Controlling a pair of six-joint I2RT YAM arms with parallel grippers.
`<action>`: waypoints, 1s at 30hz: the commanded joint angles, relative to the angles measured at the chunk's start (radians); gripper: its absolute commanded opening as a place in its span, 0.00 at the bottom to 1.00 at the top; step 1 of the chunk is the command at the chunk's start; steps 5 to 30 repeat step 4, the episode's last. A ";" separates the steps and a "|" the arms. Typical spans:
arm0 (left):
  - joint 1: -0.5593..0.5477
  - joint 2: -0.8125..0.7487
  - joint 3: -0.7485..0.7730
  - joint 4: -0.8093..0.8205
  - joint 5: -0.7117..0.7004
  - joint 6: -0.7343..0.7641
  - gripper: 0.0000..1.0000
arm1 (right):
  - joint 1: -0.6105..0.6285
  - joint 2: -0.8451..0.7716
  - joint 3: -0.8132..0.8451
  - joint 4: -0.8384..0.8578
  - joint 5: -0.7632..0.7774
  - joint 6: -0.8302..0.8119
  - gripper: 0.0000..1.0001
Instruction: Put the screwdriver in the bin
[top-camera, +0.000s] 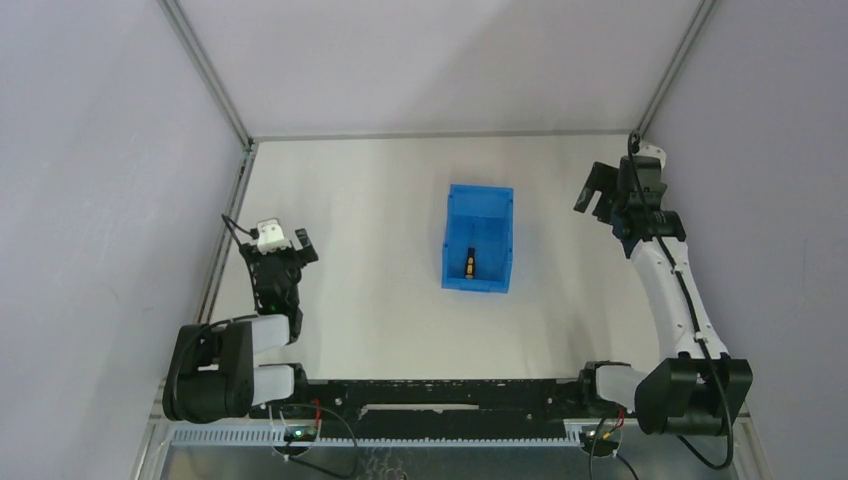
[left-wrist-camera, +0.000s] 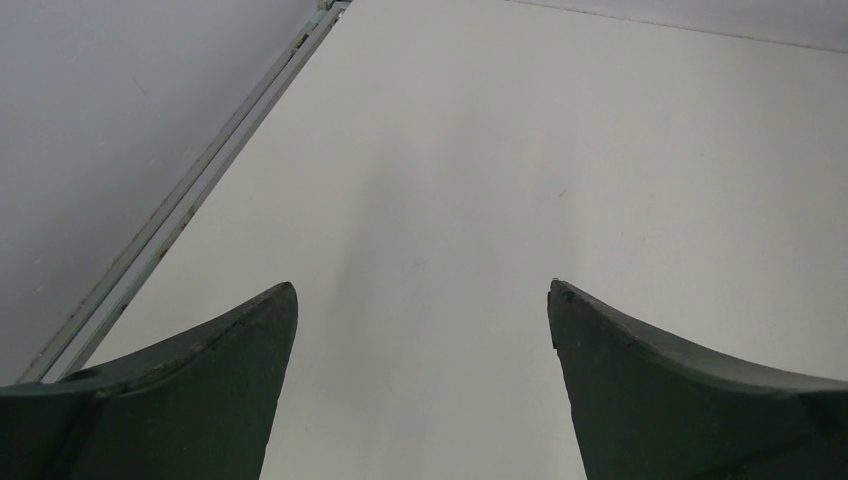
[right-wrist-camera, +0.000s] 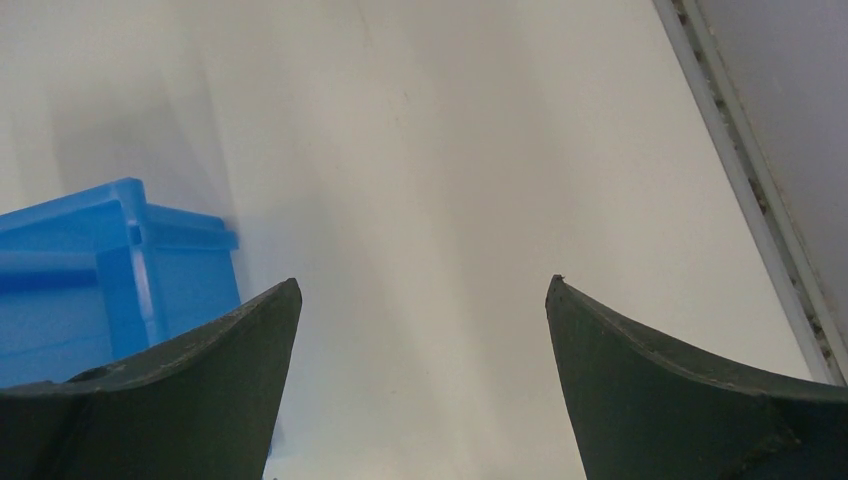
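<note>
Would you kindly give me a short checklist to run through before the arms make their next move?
1. The screwdriver lies inside the bin: ok.
2. The bin stands upright on the table: ok.
3. The right gripper is open with nothing between its fingers: ok.
4. The right gripper is clear of the bin, off to the bin's right: ok.
5. The left gripper is open and empty, with only bare table in front of it: ok.
6. The screwdriver rests flat on the bin's floor rather than leaning on a wall: cannot tell, it is too small in the top view.
</note>
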 joint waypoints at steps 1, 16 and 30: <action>-0.003 -0.006 0.033 0.034 0.001 0.015 1.00 | -0.030 -0.007 -0.025 0.078 -0.116 -0.047 1.00; -0.003 -0.007 0.033 0.034 0.000 0.015 1.00 | -0.041 -0.038 -0.059 0.135 -0.123 -0.027 1.00; -0.003 -0.007 0.033 0.034 0.000 0.015 1.00 | -0.041 -0.038 -0.059 0.135 -0.123 -0.027 1.00</action>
